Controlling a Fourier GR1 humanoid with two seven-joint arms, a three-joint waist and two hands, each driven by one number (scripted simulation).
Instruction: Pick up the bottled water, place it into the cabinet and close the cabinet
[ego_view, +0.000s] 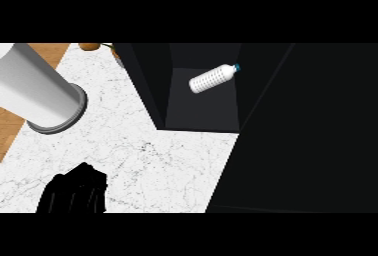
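Note:
The bottled water (214, 78), white and ribbed with a blue cap, lies on its side inside the open dark cabinet (203, 117), tilted with its cap toward the back right. The cabinet's black door (303, 140) stands open and fills the right side of the view. My left hand (74, 192) shows at the lower left above the marble counter, fingers up and relaxed, holding nothing and far from the bottle. My right hand does not show anywhere.
A large white cylinder with a grey rim (40, 95) stands at the left on the white marble counter (162, 165). A small orange-brown object (88, 47) sits at the top edge. A wooden surface (11, 130) borders the counter's left side.

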